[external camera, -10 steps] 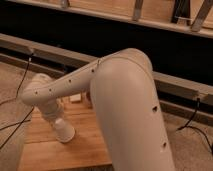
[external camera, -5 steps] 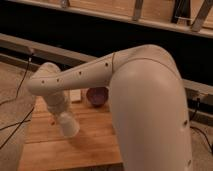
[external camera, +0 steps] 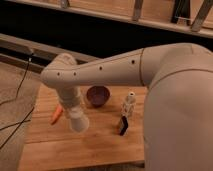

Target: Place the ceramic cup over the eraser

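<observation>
White and tapered, the ceramic cup [external camera: 80, 123] is judged to be the rounded form at the arm's lower end, just below the claw [external camera: 74, 109] and seemingly carried by it above the bench [external camera: 45, 150]. Where claw ends and cup begins cannot be made out, but the claw is shut. The eraser [external camera: 123, 125], a thin black slab apparently stood on edge with a trace of orange, is seen to the right of the claw, near the cup but apart from it. Just behind the eraser a white knobbly figure [external camera: 129, 103] is set. A dark purple bowl [external camera: 98, 96] lies behind and right of the claw, and an orange carrot-like piece [external camera: 56, 115] just to its left. For the step in hand, the cup should be carried rightwards, high enough that the upright eraser is not toppled. It should then be centred mouth-down over the slab and lowered straight, with clearance kept from the figure.
</observation>
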`<state>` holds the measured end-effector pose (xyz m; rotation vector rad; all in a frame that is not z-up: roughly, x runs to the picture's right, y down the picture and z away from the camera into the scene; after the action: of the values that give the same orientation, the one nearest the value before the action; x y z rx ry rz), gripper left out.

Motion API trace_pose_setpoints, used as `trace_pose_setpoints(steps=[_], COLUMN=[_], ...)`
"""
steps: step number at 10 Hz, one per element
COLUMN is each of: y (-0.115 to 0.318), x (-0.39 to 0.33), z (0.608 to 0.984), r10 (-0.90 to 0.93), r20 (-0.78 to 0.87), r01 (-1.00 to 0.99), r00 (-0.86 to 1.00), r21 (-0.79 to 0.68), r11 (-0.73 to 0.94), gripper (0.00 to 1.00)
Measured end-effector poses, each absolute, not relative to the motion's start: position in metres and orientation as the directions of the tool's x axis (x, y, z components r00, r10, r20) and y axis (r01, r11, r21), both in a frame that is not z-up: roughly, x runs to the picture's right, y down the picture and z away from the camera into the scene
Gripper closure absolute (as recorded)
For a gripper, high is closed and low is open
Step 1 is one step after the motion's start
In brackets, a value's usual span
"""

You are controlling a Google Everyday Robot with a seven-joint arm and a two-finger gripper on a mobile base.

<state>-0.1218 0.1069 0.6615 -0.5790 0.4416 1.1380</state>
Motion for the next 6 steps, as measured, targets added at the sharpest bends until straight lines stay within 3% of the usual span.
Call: trace_pose_setpoints(steps=[6], y=[0.087], x=[-0.039], z=[0.634], r10=[0.763], r20=[-0.610], r01=[-0.972], r00=[0.215], r21=[-0.060], r11=[0.226], gripper=[1.00])
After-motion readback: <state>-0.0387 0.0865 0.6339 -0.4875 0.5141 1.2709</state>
